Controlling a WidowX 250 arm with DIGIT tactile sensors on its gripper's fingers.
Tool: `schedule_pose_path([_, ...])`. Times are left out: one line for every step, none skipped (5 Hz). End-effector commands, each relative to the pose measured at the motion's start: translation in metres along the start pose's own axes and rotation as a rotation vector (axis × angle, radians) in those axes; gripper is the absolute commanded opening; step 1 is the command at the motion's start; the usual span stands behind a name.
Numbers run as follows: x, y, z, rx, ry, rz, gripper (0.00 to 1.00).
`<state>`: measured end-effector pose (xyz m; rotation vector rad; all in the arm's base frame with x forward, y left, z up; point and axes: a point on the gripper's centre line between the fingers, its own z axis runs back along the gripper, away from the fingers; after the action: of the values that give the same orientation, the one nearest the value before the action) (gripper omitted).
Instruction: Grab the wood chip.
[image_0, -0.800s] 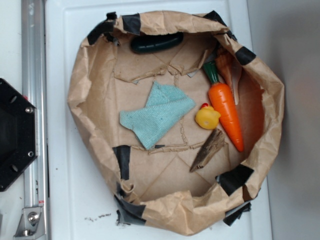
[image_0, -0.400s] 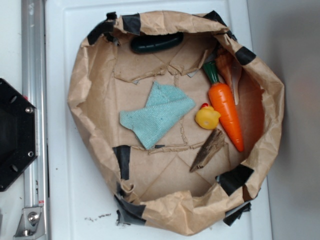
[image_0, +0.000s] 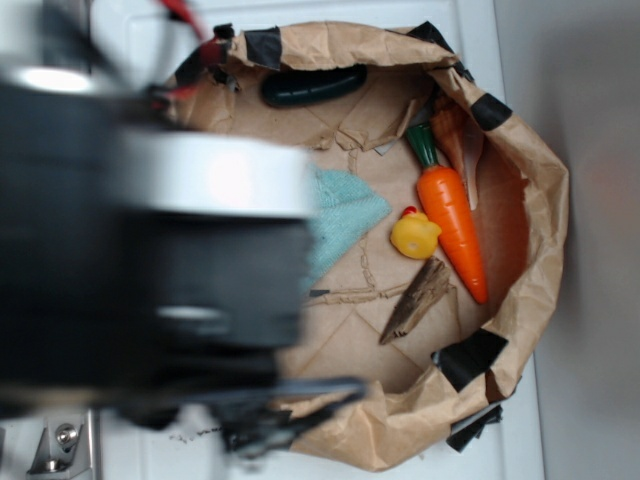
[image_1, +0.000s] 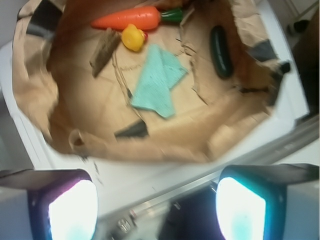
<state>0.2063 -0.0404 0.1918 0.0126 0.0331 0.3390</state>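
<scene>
Far beyond the claw (image_1: 156, 212) lies the wood chip (image_0: 416, 300).

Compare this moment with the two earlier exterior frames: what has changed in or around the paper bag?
The robot arm has swung into view from the left, a blurred mass covering the bag's left side and most of the teal cloth. Nothing is gripped. The wood chip, carrot, yellow duck and dark cucumber lie where they were.
</scene>
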Motion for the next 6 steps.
schedule_pose_path([0.045, -0.003, -0.043, -0.008, -0.085, 0.152, 1.00])
schedule_pose_path([0.066, -0.002, -0.068, -0.029, -0.086, 0.176, 1.00])
schedule_pose_path([0.083, -0.014, -0.090, -0.022, -0.058, 0.183, 1.00])
schedule_pose_path([0.091, -0.038, -0.116, -0.004, -0.051, 0.171, 1.00])
schedule_pose_path([0.096, -0.048, -0.138, -0.011, -0.067, 0.165, 1.00])
schedule_pose_path([0.091, -0.062, -0.142, -0.147, -0.100, 0.114, 1.00])
